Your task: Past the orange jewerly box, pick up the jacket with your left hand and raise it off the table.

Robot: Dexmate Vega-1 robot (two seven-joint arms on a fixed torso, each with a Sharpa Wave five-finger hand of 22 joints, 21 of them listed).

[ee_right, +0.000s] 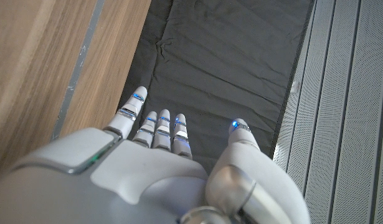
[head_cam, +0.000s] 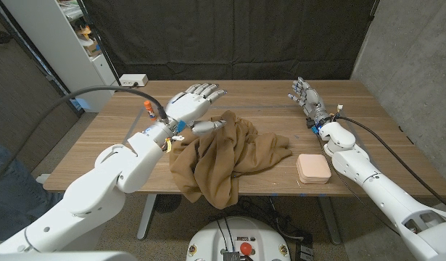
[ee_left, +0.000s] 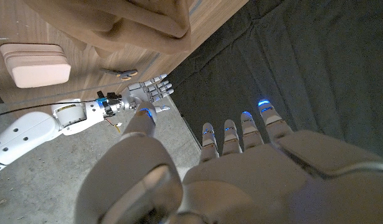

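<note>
One brown jacket point(head_cam: 226, 159) in the head view, crumpled in a loose heap at the front middle of the surface point(head_cam: 273, 101), one fold hanging over the near edge. Soft, limp cloth, likely light; it will sag and drape when lifted, so a bunched fold on top of the heap looks like the best place to grab, not a flat edge. Left hand point(head_cam: 190, 105) hovers just behind the heap's far left side, fingers spread, holding nothing; its thumb reaches toward the cloth's top fold and is well above it, not touching. Jewelry box point(head_cam: 313, 168) is pale peach, closed, sits just right of the jacket on the near side. Right hand point(head_cam: 307, 96) is well apart at the far right, fingers apart, nothing in it.

Left wrist view: left hand point(ee_left: 241, 162) seen from behind, fingers straight and spread, empty. Jacket point(ee_left: 135, 22) folds sit beyond it over the surface's edge, not between the fingers. Jewelry box point(ee_left: 34, 65) and right hand point(ee_left: 147, 92) also visible past the cloth.

Right wrist view: right hand point(ee_right: 160, 168) with fingers extended and apart, empty, beside bare wood.

Judgement: grasp not yet made; the left hand needs to come down and toward the heap, then close on a thick fold.
</note>
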